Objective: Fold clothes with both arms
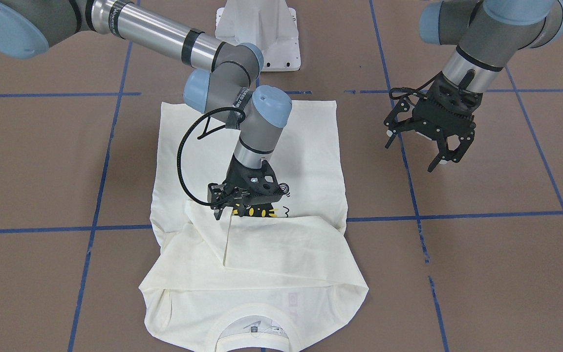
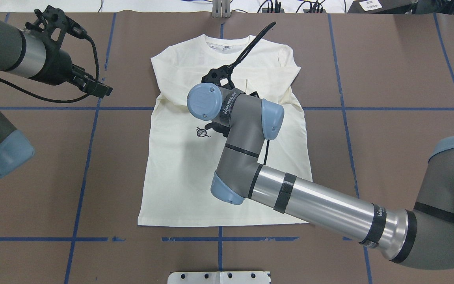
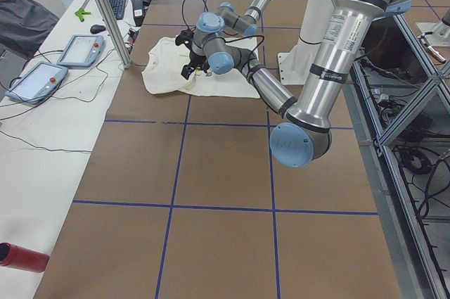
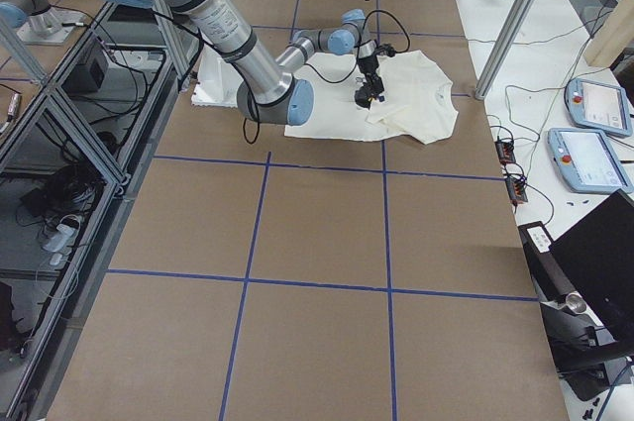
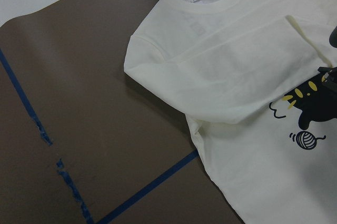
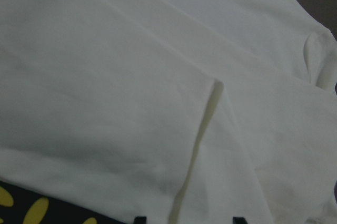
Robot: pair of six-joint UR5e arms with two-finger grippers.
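The cream T-shirt (image 1: pixel 311 146) (image 2: pixel 179 177) lies flat, graphic side up, with its collar on the side away from the robot. Both sleeves are folded across the chest, and a cuff edge (image 6: pixel 210 118) rests on top. The black cat graphic (image 1: pixel 262 211) (image 5: pixel 316 103) shows just below the folded sleeves. My right gripper (image 1: pixel 220 208) is tilted down onto the shirt at the cuff's end; it is partly open; I cannot tell whether it is closing. My left gripper (image 1: pixel 423 156) (image 2: pixel 93 85) hangs open and empty above bare table beside the shirt.
The white pedestal base (image 1: pixel 262 34) (image 2: pixel 219 277) stands at the robot's side of the table. Blue tape lines (image 1: pixel 457 215) grid the brown surface. A side bench holds teach pendants (image 3: pixel 77 49) (image 4: pixel 594 104), and an aluminium post (image 3: pixel 105 10) stands there.
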